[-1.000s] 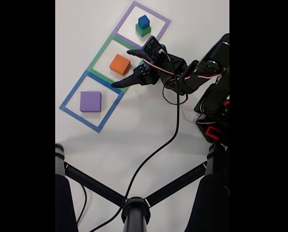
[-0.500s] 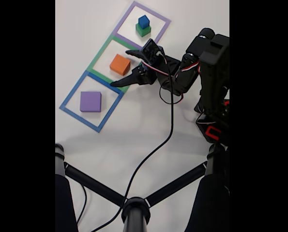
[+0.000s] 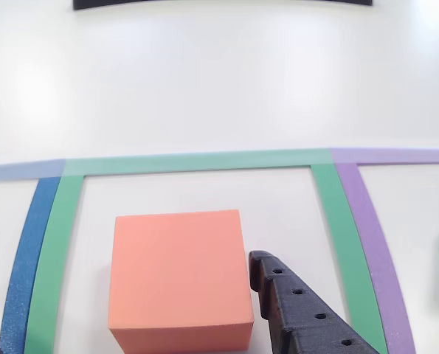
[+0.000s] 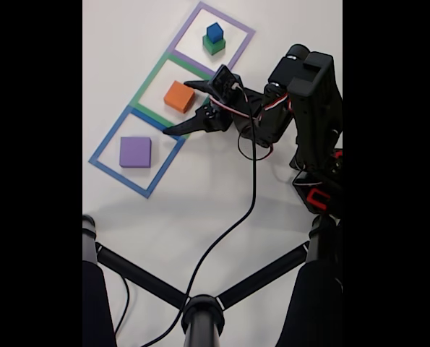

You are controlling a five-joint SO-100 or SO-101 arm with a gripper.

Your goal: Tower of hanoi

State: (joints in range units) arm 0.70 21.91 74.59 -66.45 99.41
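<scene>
your gripper (image 4: 180,107) hangs with fingers spread wide just beside the orange cube (image 4: 178,96), which sits in the green outline (image 4: 144,87). the blue cube (image 4: 214,32) rides the green cube (image 4: 213,46) in the purple outline (image 4: 238,53); the purple cube (image 4: 135,152) rests in the blue outline (image 4: 102,147).
</scene>
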